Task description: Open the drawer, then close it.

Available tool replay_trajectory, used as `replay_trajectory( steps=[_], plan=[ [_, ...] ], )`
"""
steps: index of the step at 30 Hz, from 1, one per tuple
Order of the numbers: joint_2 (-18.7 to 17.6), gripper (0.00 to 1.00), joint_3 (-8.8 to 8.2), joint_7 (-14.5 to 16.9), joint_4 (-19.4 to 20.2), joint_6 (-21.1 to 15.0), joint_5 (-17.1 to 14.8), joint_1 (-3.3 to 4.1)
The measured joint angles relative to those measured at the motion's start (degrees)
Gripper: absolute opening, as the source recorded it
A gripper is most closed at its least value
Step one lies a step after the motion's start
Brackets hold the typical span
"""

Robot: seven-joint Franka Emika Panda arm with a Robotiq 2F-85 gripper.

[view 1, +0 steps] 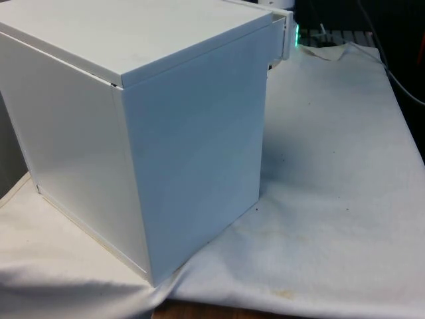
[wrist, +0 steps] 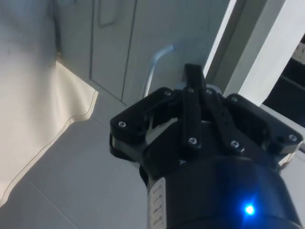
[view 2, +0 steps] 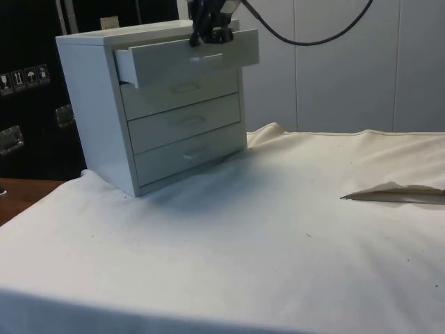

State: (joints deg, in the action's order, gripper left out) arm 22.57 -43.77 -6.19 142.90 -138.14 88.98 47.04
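A: Front view first. What do we have?

B: The chest of drawers [view 1: 139, 126] turns its plain back and side to us: flat, smooth white panels with square edges, standing on the bench [view 1: 332, 219] atop a wrinkled, faintly stained white cloth.

A: And from the side?

B: The top drawer [view 2: 184, 61] stands pulled out, well proud of the three shut fronts below it. The gripper [view 2: 208, 36] sits at the drawer's front, at its upper edge just above the handle [view 2: 207, 58]. A loose fold of cloth [view 2: 396, 193] lies well apart on the bench.

A: So the step?

B: By my judgement the opening is done or nearly so; next comes a straight, level push inward until the front lies flush.

A: Wrist view?

B: The slim curved metal handle shows just beyond the black fingers [wrist: 190, 109], which look drawn together. Whether the jaws grasp the handle or are merely clenched, I cannot tell.
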Motion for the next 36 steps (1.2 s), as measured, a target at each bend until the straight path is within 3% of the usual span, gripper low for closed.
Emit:
replay_trajectory(
  steps=[15,36],
  plan=[
    [-6.36,0.00,-2.86,-1.72,-3.67,-3.67,0.11,0.00],
    [-17.02,0.00,-5.96,-7.28,-10.14,-8.31,0.11,-0.11]
  ],
)
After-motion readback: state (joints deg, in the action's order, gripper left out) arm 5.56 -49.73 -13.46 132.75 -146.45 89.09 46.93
